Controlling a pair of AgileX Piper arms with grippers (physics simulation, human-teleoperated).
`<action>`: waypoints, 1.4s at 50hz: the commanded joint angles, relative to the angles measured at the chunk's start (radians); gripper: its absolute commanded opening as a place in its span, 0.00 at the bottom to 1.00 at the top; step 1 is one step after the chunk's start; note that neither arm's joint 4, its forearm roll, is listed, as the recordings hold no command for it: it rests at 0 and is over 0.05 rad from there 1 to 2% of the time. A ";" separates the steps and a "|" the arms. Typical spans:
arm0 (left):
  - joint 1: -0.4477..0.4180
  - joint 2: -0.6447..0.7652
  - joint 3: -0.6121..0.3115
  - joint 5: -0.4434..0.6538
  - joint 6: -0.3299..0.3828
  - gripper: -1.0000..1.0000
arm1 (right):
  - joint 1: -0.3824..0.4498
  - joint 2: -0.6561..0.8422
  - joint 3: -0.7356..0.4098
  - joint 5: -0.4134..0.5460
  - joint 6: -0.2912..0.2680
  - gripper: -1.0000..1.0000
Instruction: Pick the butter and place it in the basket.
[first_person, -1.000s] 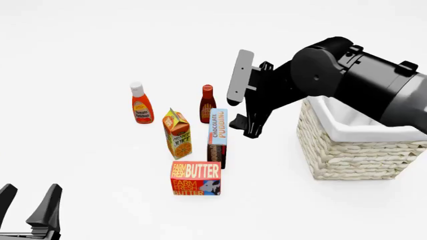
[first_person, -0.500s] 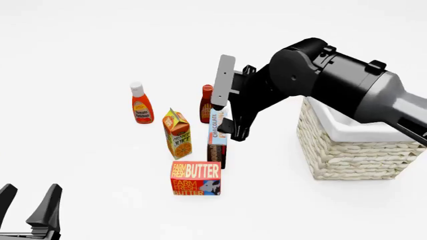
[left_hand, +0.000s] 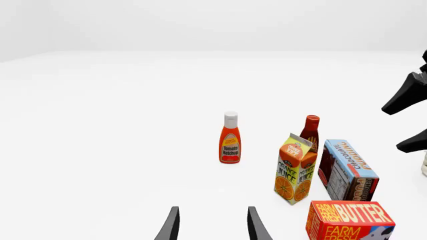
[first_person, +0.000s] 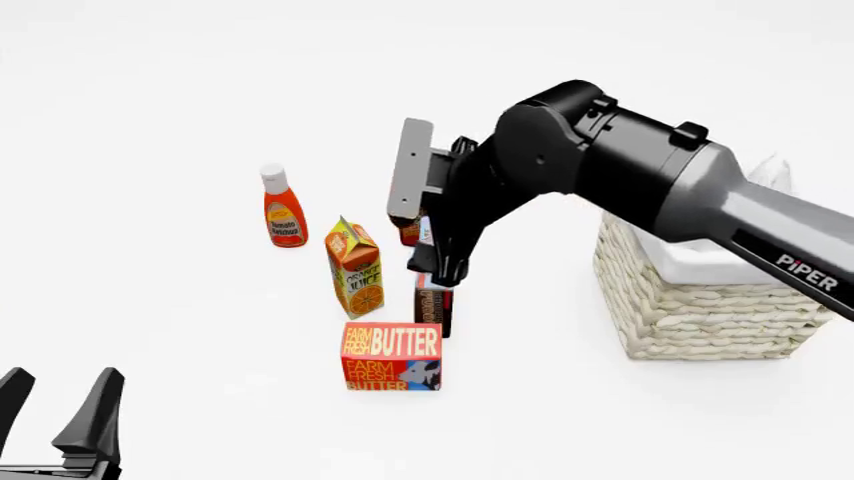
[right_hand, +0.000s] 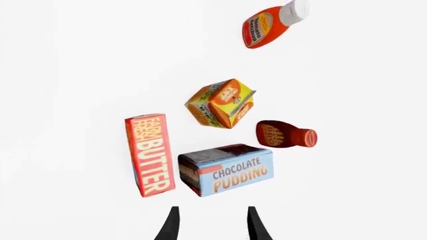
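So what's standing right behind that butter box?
Behind the butter stands the chocolate pudding box, its top hidden by the right gripper. The orange juice carton stands behind-left.

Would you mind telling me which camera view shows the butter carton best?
The front view: the butter stands unobstructed, label facing the camera. The left wrist view crops it at the frame edge; the right wrist view shows it whole but from above and rotated.

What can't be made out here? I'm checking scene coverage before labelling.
- Basket interior: front view, right arm covers it.
- Dark red bottle: front view, mostly behind the right gripper.
- Butter: left wrist view, cut by the bottom edge.
- Ketchup bottle cap: right wrist view, clipped.
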 joint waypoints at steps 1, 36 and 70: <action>0.000 0.000 0.000 0.000 0.000 1.00 | 0.023 0.048 -0.026 -0.004 0.006 1.00; 0.000 0.000 0.000 0.000 0.000 1.00 | 0.079 0.129 -0.067 0.000 0.026 1.00; 0.000 0.000 0.000 0.000 0.000 1.00 | 0.146 0.180 -0.102 0.010 0.044 1.00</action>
